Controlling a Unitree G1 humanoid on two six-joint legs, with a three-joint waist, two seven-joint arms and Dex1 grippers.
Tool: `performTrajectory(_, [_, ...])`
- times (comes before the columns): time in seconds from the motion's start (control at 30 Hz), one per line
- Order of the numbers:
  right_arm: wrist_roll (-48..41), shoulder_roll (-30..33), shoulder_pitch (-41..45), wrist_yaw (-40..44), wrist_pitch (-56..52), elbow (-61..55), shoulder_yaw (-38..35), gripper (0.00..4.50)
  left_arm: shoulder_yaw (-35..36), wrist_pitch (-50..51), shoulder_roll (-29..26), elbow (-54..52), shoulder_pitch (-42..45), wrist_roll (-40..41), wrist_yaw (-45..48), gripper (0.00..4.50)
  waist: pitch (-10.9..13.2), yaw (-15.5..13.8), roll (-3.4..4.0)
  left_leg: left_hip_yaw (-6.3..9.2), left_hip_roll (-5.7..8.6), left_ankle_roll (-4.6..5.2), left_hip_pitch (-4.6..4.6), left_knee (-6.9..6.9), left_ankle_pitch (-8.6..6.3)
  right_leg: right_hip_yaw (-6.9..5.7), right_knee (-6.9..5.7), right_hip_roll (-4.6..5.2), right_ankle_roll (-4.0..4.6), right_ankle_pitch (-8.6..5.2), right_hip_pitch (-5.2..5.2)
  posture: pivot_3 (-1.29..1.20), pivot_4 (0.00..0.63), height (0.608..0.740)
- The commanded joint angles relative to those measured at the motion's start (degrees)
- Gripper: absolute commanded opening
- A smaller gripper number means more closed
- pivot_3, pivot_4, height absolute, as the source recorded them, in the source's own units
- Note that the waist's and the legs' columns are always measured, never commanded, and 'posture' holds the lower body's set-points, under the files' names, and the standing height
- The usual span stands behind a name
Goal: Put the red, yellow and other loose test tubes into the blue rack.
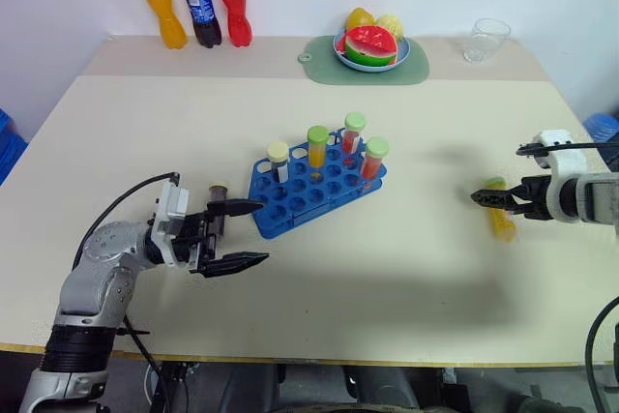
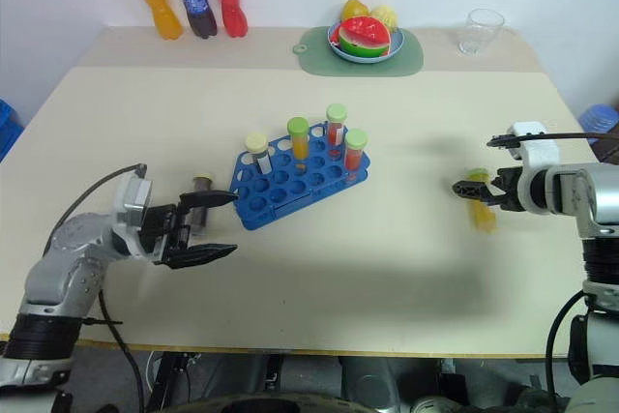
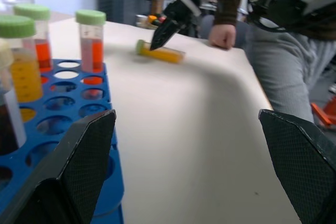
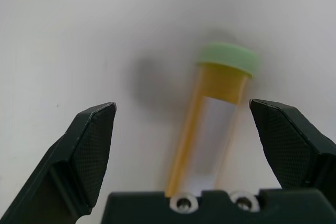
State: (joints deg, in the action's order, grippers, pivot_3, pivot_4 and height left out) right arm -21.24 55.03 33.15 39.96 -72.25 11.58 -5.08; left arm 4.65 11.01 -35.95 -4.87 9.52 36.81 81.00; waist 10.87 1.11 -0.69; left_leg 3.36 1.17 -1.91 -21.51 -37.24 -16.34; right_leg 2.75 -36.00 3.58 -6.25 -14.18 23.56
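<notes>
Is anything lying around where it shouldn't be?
Yes. One yellow tube with a green cap lies flat on the table, far to the right of the blue rack, where four other tubes stand upright. The open right gripper is over it. A dark tube also sits outside the rack, by the open left gripper.

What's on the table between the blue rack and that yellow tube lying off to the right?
Bare tabletop between the blue rack and yellow tube, in both eye views.

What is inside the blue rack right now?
Four capped tubes stand in the blue rack: one cream-capped, three green-capped holding yellow or red liquid. Other holes look empty; their bottoms are hidden.
</notes>
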Motion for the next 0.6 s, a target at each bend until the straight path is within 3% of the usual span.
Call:
performTrajectory(0.03, [1.5, 0.5, 2.3, 1.0, 2.9, 3.7, 1.2, 4.48, -0.9, -0.6, -0.6, -1.8, 0.4, -0.3, 1.3, 4.5, 0.0, 0.0, 0.0, 0.0, 0.0, 0.0, 0.0, 0.0, 0.0, 0.0, 0.0, 0.01, 0.0, 0.0, 0.0, 0.0, 0.15, 0.74])
performTrajectory(0.23, [4.2, 1.3, 4.0, 3.8, 7.1, 8.0, 6.4, 4.48, -1.7, 0.1, -2.1, -3.5, -1.2, -0.3, 2.2, 4.5, 0.0, 0.0, 0.0, 0.01, 0.0, 0.0, -0.01, 0.01, 0.0, -0.01, -0.01, 0.0, 0.0, 0.0, 0.01, 0.0, 0.15, 0.74])
performTrajectory(0.33, [4.8, 1.1, 3.7, 5.3, 7.9, 7.0, 8.5, 3.68, -1.7, 0.1, -2.8, -4.0, -1.7, -0.4, 2.3, 4.5, 0.0, 0.0, 0.0, 0.01, -0.01, 0.0, 0.0, -0.01, 0.0, 0.0, -0.01, 0.0, 0.0, 0.0, 0.0, 0.0, 0.15, 0.74])
performTrajectory(0.5, [6.3, 0.1, 3.5, 6.3, 9.6, 6.4, 10.2, 1.09, -1.6, 0.2, -2.7, -4.1, -2.0, 0.0, 2.0, 4.5, 0.0, 0.1, 0.0, 0.02, -0.03, 0.0, 0.02, 0.0, 0.0, -0.01, -0.01, -0.04, 0.0, 0.0, 0.0, 0.0, 0.15, 0.74])
performTrajectory(0.53, [6.6, 0.1, 3.4, 6.4, 10.0, 6.1, 10.4, 0.82, -1.5, 0.2, -2.6, -4.2, -2.1, 0.0, 1.8, 4.5, 0.0, 0.1, 0.0, 0.02, -0.03, 0.0, 0.02, 0.0, 0.0, -0.01, -0.01, -0.04, 0.0, 0.0, 0.0, 0.0, 0.15, 0.74])
performTrajectory(0.6, [7.0, 0.1, 2.7, 7.1, 10.8, 5.1, 10.4, 0.8, -1.4, 0.2, -2.3, -4.1, -2.1, 0.1, 1.4, 4.5, 0.0, 0.1, 0.0, 0.02, -0.03, 0.0, 0.03, -0.01, 0.0, 0.0, -0.01, -0.03, 0.0, 0.0, 0.0, 0.0, 0.15, 0.74])
